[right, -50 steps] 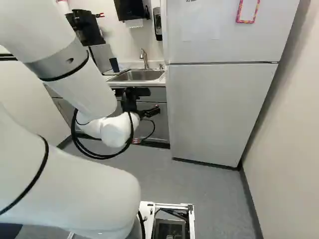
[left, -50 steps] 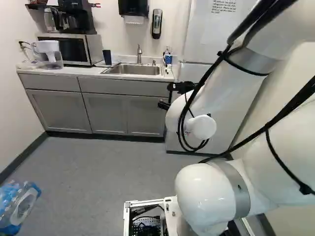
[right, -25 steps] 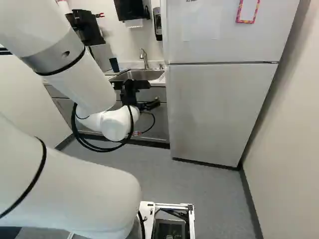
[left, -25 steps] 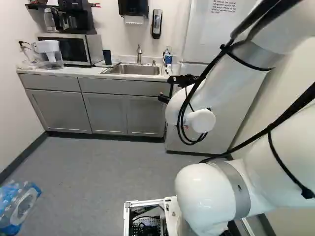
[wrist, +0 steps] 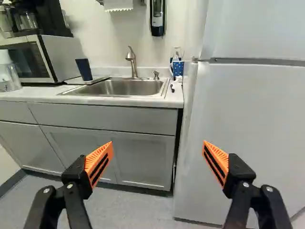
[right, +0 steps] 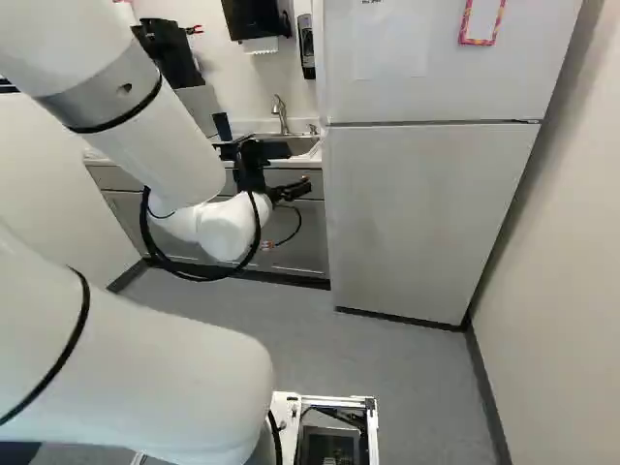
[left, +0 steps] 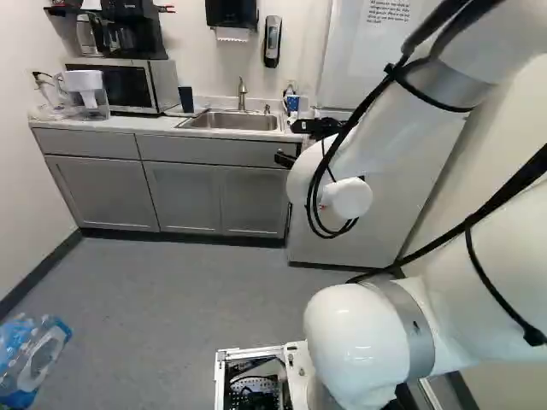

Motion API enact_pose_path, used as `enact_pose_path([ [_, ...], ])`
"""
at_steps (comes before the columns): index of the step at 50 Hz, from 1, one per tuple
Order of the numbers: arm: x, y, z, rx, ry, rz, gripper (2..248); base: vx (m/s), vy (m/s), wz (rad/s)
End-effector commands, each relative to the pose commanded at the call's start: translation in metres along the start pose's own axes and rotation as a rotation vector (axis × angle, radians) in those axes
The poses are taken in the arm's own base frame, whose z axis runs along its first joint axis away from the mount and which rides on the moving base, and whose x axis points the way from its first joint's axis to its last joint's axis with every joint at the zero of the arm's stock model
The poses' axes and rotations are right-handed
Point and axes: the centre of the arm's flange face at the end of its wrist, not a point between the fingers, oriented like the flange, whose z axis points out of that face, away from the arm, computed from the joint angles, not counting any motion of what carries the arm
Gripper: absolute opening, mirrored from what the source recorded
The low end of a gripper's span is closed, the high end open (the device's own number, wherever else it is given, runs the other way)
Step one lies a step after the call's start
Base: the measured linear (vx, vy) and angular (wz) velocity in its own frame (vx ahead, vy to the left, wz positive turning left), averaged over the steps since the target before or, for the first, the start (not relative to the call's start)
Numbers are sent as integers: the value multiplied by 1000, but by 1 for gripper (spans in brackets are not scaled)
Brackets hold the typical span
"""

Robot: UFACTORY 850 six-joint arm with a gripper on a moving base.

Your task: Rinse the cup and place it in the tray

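A jointed white robot arm (left: 385, 141) fills the right of the left base view; a clear plastic pack of blue-tinted bottles (left: 32, 359) lies on the gray floor (left: 179, 282), lower left. Further on is the black end effector (right: 293, 191), left of center in the right base view. Its orange-padded fingers are spread wide, with nothing between them. Ahead are gray wooden cabinets (left: 184, 192) under a white tabletop (wrist: 121, 101), and a tall white refrigerator (right: 426, 223) to their right. A rectangular stainless steel sink (wrist: 133, 88) is set into the tabletop. A dark blue, straight-sided cup (wrist: 84, 69), toward the upper left of the left base view, stands upright on a thin pale tray (wrist: 102, 78), between sink and silver-and-black microwave (left: 128, 85). Behind the sink rises a brushed metal faucet (wrist: 132, 62).
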Motion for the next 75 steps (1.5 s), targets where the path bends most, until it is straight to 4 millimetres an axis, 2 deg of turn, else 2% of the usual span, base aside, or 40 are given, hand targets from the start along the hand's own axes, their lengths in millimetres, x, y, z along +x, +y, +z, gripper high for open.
enact_pose_path([
  [75,82,-15,52,37,84,-4,247,0,0,0],
])
